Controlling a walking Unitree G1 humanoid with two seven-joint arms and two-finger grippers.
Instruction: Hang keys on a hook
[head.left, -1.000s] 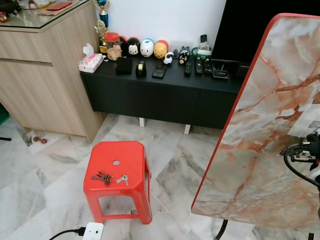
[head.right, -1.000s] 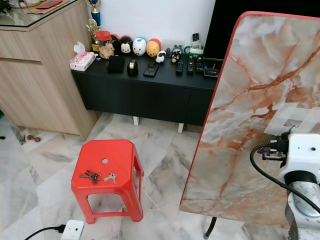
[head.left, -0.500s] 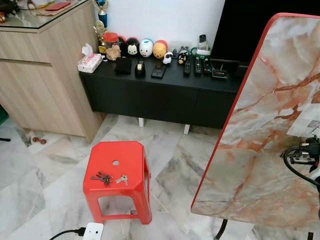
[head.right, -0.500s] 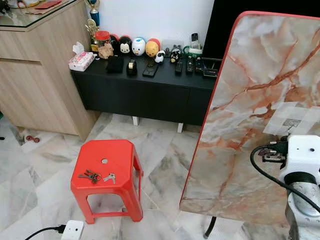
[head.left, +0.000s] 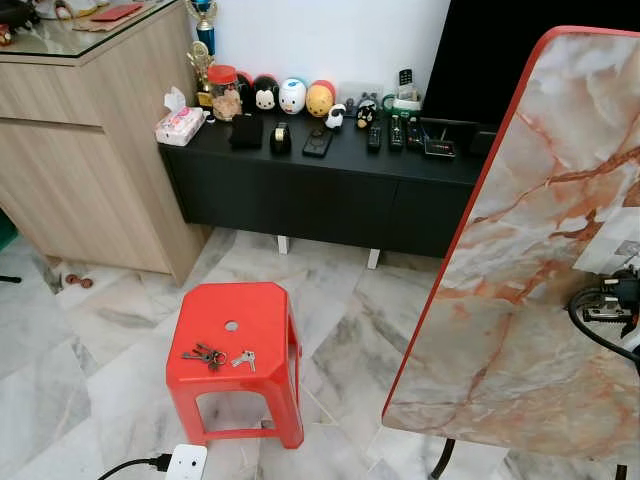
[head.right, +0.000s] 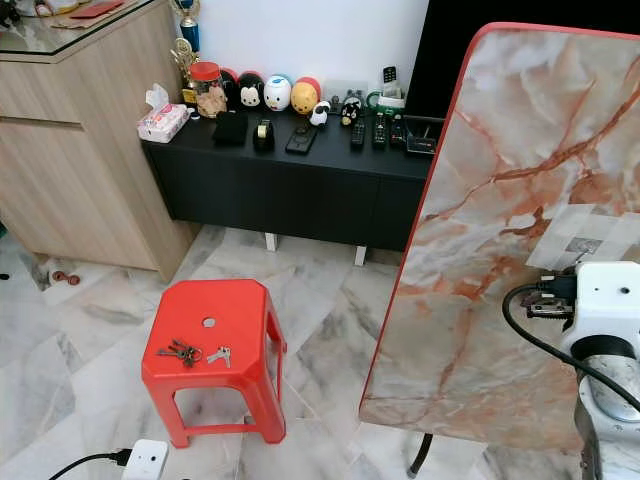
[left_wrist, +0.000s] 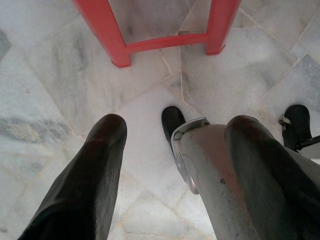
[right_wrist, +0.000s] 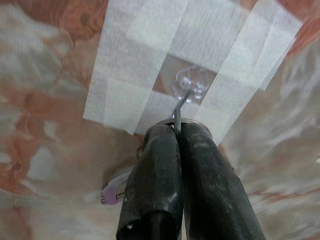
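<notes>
Right wrist view puts my right gripper (right_wrist: 176, 131) up against the marble-patterned board (right_wrist: 45, 85), its two black fingers (right_wrist: 155, 170) pressed together with a thin metal ring (right_wrist: 200, 125) at their tips. Just past the tips is the clear hook (right_wrist: 189, 84), stuck to the board under strips of white tape (right_wrist: 135, 55); its wire stem runs from the clear base toward my fingertips. A small lilac piece (right_wrist: 111, 192) hangs beside the fingers; I cannot tell what it is.

From the head camera I see the board (head.left: 540, 260) standing tilted on my right, red-edged, blocking the floor behind it. My right wrist (head.right: 605, 310) sits in front of it with a black cable looped beside it.

A bunch of keys (head.left: 207, 355) lies flat on the red stool (head.left: 240, 330), with a small bunch of pale keys (head.left: 245, 359) just beside it, near the stool's front edge. Behind stands a black worktop (head.left: 330, 165) crowded with toys and remotes, next to a wooden cabinet (head.left: 90, 140). My white left wrist shows in front of the stool.

My left gripper (left_wrist: 175, 135) hangs low over the marble floor (left_wrist: 60, 85), fingers spread, the stool's legs (left_wrist: 107, 35) beyond.
</notes>
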